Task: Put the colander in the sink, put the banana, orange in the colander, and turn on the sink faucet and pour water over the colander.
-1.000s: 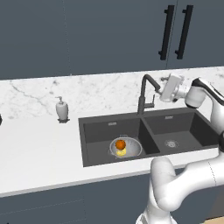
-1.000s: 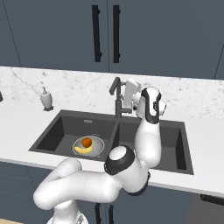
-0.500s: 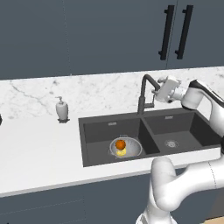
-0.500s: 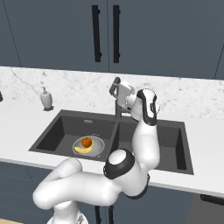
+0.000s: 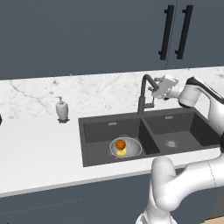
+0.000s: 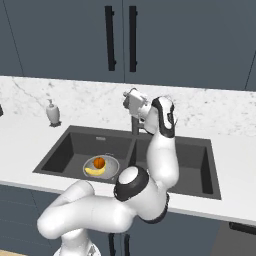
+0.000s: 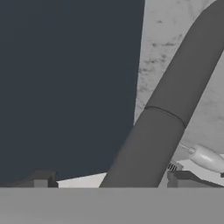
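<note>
In the left basin of the sink (image 5: 94,131), colander (image 5: 127,147) sits with orange (image 5: 120,144) and banana (image 5: 121,152) inside. Gripper (image 5: 155,89) is up at the sink faucet (image 5: 144,94), jaws wide apart straddling the neck, holding nothing.

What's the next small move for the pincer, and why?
Probably swing the faucet's spout left, toward the colander. The open pincer sits right by the faucet, the colander already holds the orange and banana in the sink, and no stream is visible.
</note>
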